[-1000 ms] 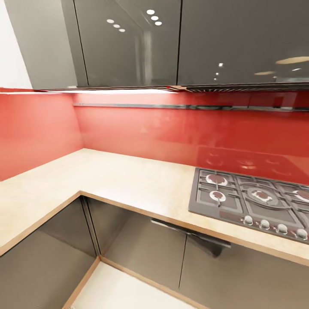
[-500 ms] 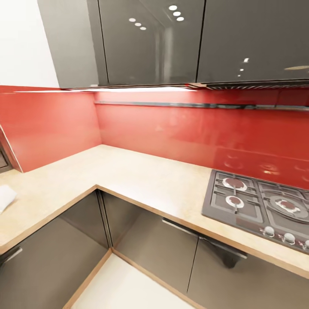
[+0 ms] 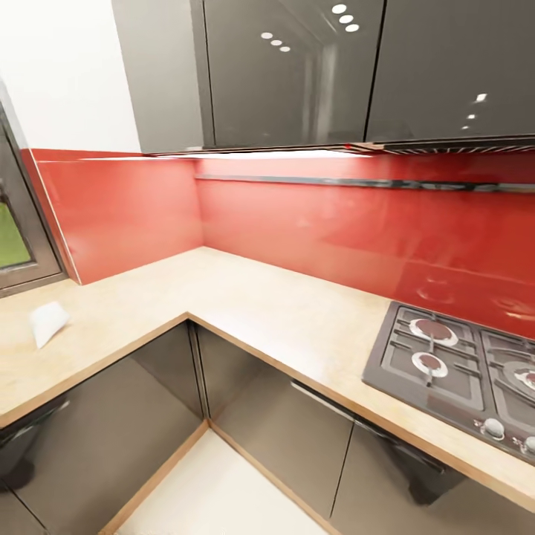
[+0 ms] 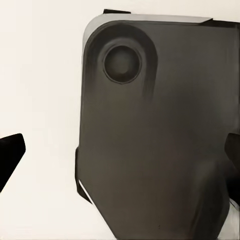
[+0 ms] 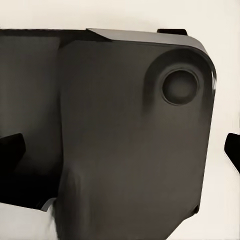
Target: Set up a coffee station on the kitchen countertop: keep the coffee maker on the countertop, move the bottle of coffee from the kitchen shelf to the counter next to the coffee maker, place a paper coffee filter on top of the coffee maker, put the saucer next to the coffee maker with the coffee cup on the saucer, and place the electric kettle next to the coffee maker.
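A: What is seen from the head view?

B: An L-shaped kitchen countertop (image 3: 253, 297) in light tan is seen, wrapped around a corner, with a red backsplash (image 3: 312, 223) behind it and glossy dark grey wall cabinets (image 3: 297, 74) above. A gas hob (image 3: 461, 371) is set into the worktop at the right. On the left run of the worktop a small white crinkled piece is lying, taken to be the paper coffee filter (image 3: 48, 322) (its cone shape is only roughly made out). It is found near a window frame (image 3: 18, 223) and well apart from the hob. Dark grey base cabinets (image 3: 282, 431) are seen below, and a pale floor (image 3: 215, 498).

A: And what is added by the wrist views?

B: Nothing of the kitchen. In the left wrist view a large dark grey robot body panel (image 4: 160, 140) with a round recess is shown against a pale ground, with the left gripper (image 4: 122, 160) marked only by dark fingertips (image 4: 10, 155) at the two edges of the picture. The same is given in the right wrist view: another dark panel (image 5: 130, 140), and the right gripper (image 5: 122, 150) with a black fingertip (image 5: 11, 147) at each edge.

A: How are the jaws set?

B: Both pairs are spread wide, and nothing is held between them.
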{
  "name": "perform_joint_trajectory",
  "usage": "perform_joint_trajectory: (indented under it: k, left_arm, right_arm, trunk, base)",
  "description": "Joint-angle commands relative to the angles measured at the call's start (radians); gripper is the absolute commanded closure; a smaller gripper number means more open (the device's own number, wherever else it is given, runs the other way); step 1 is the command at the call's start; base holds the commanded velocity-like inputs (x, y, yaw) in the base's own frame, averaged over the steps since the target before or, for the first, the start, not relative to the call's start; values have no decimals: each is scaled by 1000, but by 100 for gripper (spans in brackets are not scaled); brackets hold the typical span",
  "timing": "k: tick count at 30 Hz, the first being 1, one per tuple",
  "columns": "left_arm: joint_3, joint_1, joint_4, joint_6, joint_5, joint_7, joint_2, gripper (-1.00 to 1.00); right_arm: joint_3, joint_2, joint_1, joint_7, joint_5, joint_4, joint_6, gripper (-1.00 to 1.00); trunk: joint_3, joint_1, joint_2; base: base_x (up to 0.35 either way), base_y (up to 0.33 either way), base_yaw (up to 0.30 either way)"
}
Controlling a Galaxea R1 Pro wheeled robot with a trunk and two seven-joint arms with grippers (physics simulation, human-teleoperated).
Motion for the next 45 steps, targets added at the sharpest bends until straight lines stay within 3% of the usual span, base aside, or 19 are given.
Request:
perform_joint_trajectory:
  k: [1, 20, 45]
  left_arm:
    - [7, 0, -1, -2, 0, 0, -2, -100]
    - [7, 1, 1, -2, -1, 0, -6, -100]
    - [11, 1, 1, -2, 2, 0, -5, -100]
  right_arm:
    - [0, 0, 0, 0, 1, -1, -1, -100]
    - [0, 0, 1, 0, 1, -1, -1, -100]
    - [0, 0, 0, -1, 1, -1, -1, -100]
  trunk:
    - [-1, 0, 0]
    - [-1, 0, 0]
    - [78, -96, 175]
  base:
    - [0, -14, 281]
    - [0, -1, 281]
    - [0, 0, 281]
